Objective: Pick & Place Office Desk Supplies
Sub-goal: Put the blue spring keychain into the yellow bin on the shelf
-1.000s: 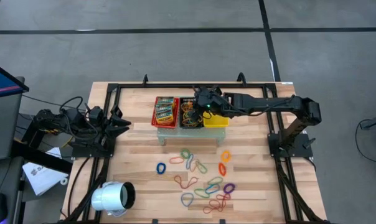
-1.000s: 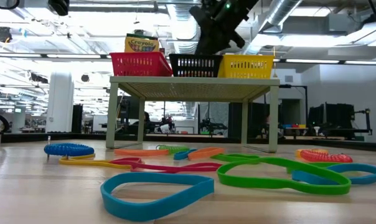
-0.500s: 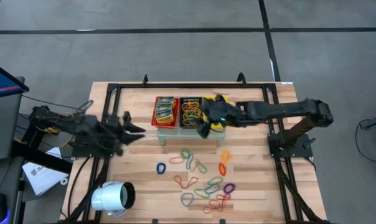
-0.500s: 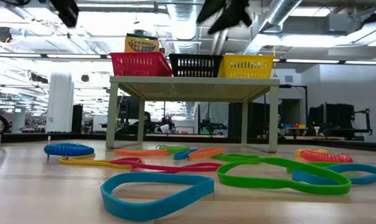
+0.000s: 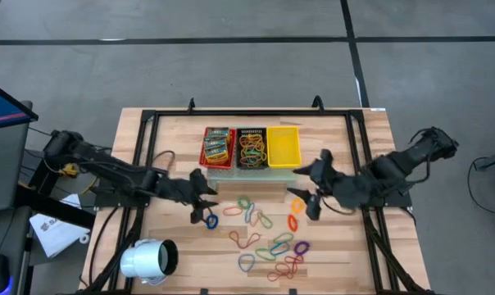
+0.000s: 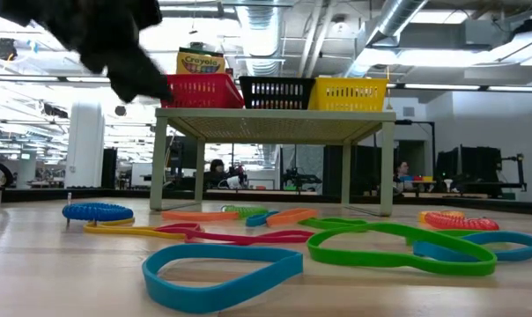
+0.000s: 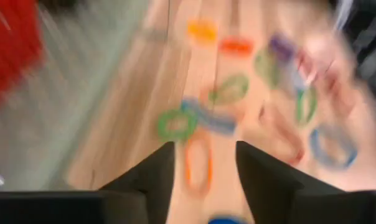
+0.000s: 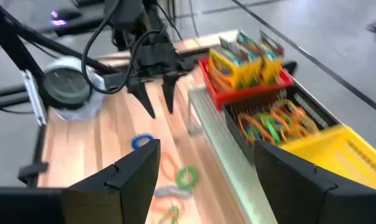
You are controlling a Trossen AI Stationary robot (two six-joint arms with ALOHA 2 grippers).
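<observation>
The left tool and right tool are both open and empty above the rubber bands

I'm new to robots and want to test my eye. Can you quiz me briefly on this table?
1. True or false: the yellow basket holds rubber bands.
2. Which basket holds the printed packets: A red, B black, C yellow?
3. Fill in: the left gripper hovers over a loose ____ band.

Key: 1 false, it looks empty; the bands sit in the black basket. 2 A, the red basket. 3 blue. The right gripper, open, hovers near the orange bands.
</observation>
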